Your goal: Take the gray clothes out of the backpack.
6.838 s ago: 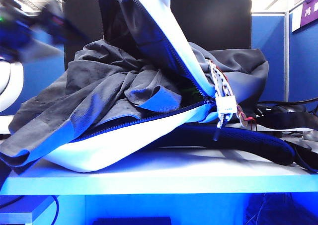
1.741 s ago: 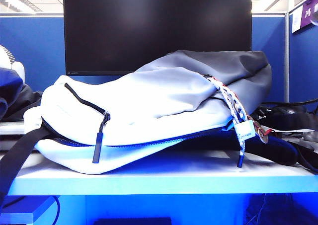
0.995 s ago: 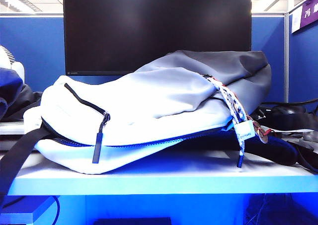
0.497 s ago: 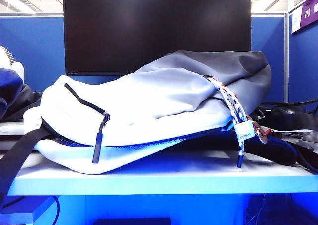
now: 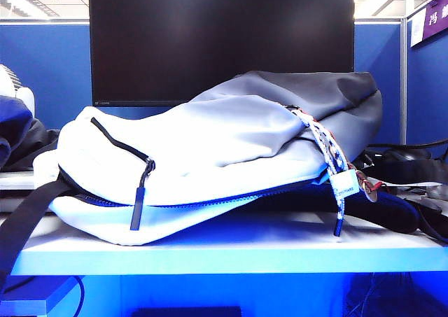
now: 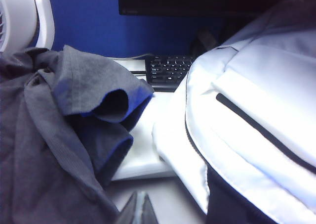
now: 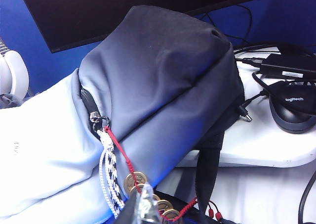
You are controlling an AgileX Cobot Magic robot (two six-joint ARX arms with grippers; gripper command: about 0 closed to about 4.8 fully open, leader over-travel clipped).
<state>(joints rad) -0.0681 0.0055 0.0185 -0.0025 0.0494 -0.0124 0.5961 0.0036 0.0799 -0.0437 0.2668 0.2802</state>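
Observation:
The backpack [image 5: 210,149] lies flat on the white table, pale gray-white with a darker gray section [image 7: 163,70] at its right end. The gray clothes [image 6: 64,130] lie in a crumpled heap outside it, beside its left end, and only just show at the exterior view's left edge [image 5: 28,142]. My left gripper [image 6: 139,209] is shut and empty, low over the table between the clothes and the backpack [image 6: 256,110]. My right gripper [image 7: 145,206] is shut and empty, close to the braided cord [image 7: 109,179] and a red string of coins [image 7: 136,179]. Neither gripper shows in the exterior view.
A black monitor [image 5: 220,37] stands behind the backpack. A keyboard [image 6: 170,70] lies behind the clothes. A mouse [image 7: 294,110], a power adapter [image 7: 289,68] and cables sit right of the backpack. A black strap [image 5: 24,219] hangs off the table's left front edge.
Since the oldest frame the backpack's raised flap has dropped flat and the clothes have left it for the left side. Over the last second nothing in the exterior view has moved.

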